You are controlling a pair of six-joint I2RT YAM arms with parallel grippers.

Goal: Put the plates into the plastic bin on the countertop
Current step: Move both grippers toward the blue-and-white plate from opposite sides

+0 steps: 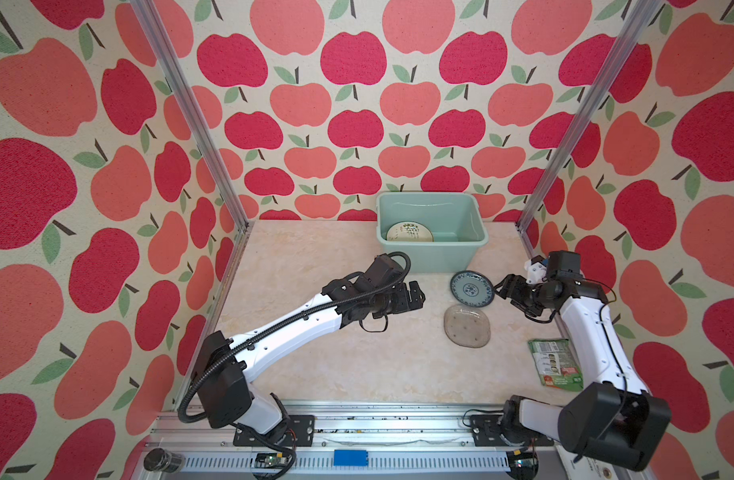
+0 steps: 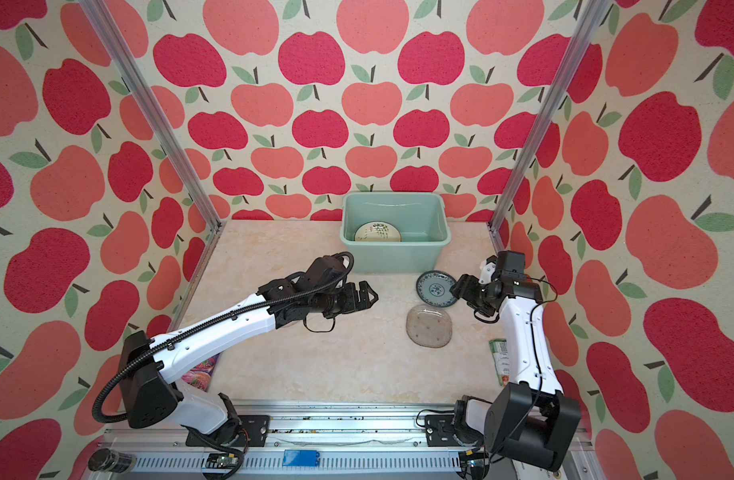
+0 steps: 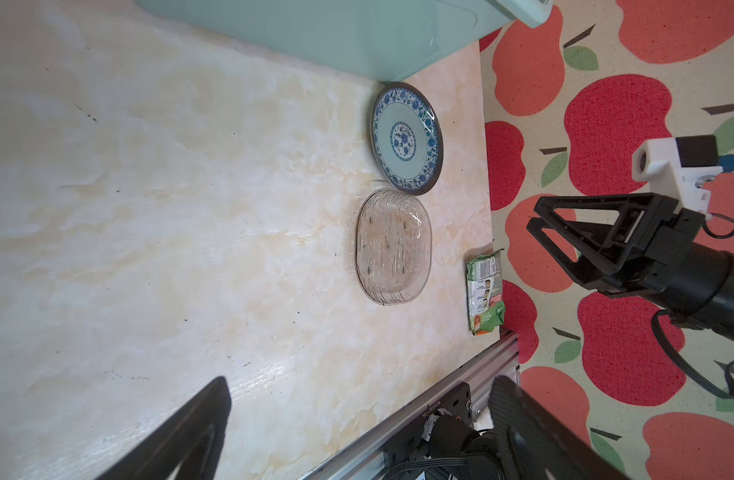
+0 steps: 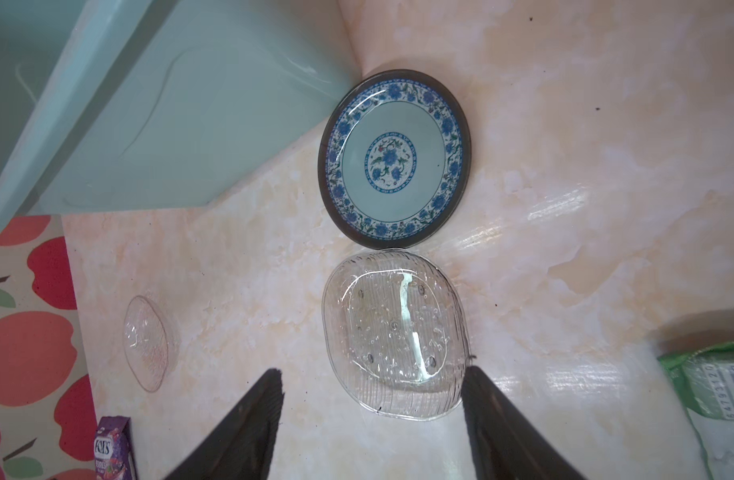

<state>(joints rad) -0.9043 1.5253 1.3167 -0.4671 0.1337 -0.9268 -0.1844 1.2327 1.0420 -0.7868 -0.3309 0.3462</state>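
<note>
The table (image 1: 315,365) lies bare across its middle, open room below my left end effector (image 1: 418,293). Just ahead of my right end effector (image 1: 499,291), the blue plate (image 1: 471,289) sits at the corner of the plastic bin (image 1: 440,257), the glass plate (image 1: 467,325) just beside it. A green packet (image 1: 556,365) lies beside my right arm.

Bright, even, diffuse light fills both top views, and shadows on the countertop (image 1: 315,374) are faint and soft. In the right wrist view, white glare streaks the counter's glossy sheen and the clear glass plate (image 4: 394,332). The close dark fingers (image 4: 249,428) are blurred. The wide lens splays the upright rails (image 1: 191,112) outward.
</note>
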